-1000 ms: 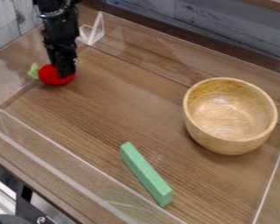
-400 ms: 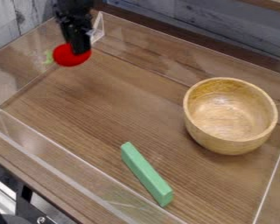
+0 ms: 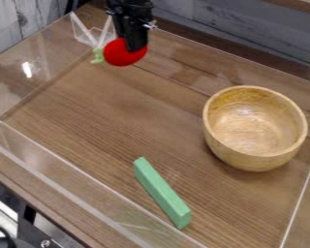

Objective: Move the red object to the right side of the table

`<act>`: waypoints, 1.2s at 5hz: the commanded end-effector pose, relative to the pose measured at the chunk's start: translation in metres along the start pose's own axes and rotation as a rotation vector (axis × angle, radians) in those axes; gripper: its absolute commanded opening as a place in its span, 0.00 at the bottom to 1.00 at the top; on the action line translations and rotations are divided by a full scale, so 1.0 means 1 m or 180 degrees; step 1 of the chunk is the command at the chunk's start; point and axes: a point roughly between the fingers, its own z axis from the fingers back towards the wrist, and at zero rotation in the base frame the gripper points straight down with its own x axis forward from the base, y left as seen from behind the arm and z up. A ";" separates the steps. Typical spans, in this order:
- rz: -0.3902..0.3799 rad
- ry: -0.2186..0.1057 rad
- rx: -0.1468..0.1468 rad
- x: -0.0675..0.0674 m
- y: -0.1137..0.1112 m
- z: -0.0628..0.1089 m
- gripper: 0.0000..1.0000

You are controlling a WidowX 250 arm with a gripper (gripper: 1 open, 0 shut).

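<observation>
The small round bright red toy fruit [image 3: 121,53] is held clear of the dark brown wood-grain table [image 3: 106,126], clamped in the black claw [image 3: 132,45], with the rightward carry and release judged outstanding; one wooden bowl [image 3: 255,126] and one flat green block [image 3: 161,192] are counted below-right of the claw.

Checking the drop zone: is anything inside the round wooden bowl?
No, the round wooden bowl shows only its bare light wood interior.
</observation>
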 end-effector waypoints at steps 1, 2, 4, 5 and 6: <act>-0.0013 -0.0176 0.0080 0.018 -0.019 0.014 0.00; -0.0078 -0.0144 0.0010 0.023 -0.037 0.014 0.00; -0.0234 -0.0020 -0.0072 0.029 -0.052 0.002 0.00; -0.0274 0.0033 -0.0103 0.031 -0.053 -0.008 0.00; -0.0285 0.0083 -0.0123 0.034 -0.052 -0.018 0.00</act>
